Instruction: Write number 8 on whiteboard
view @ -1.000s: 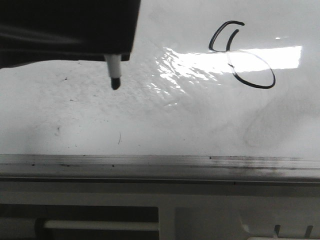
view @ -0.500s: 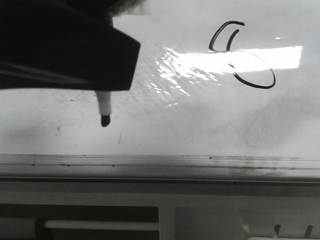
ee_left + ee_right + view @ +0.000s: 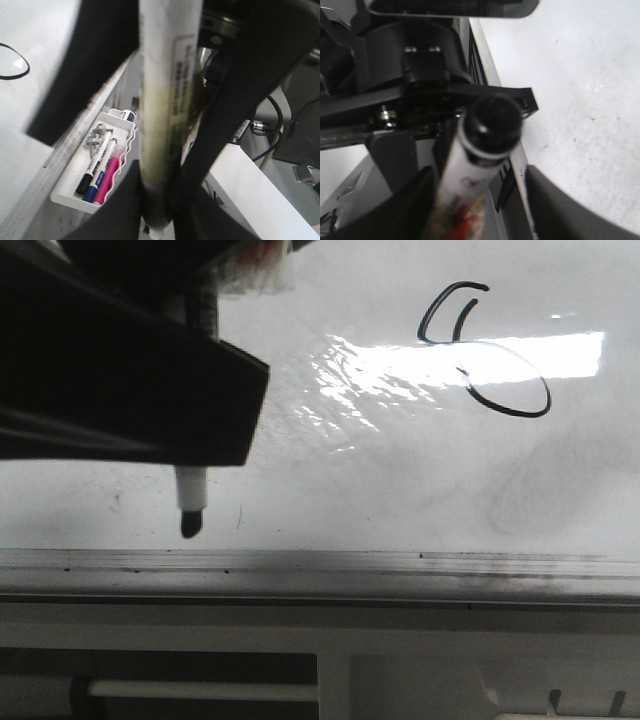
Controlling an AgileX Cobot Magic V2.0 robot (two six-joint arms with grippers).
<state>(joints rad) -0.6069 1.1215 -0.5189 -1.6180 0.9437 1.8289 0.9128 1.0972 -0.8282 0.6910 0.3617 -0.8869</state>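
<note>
Front view: left gripper [image 3: 190, 455] clamps marker [image 3: 190, 502], black tip low just above grey rail [image 3: 400, 562]; number 8 [image 3: 483, 350] upper right on whiteboard [image 3: 400, 480]. Right gripper [image 3: 480, 200] is around the same marker [image 3: 487, 127].

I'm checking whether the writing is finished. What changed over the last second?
The marker and the dark gripper around it moved down and left, its tip now just above the whiteboard's lower rail. The number 8 is unchanged, upper loop still unclosed.
</note>
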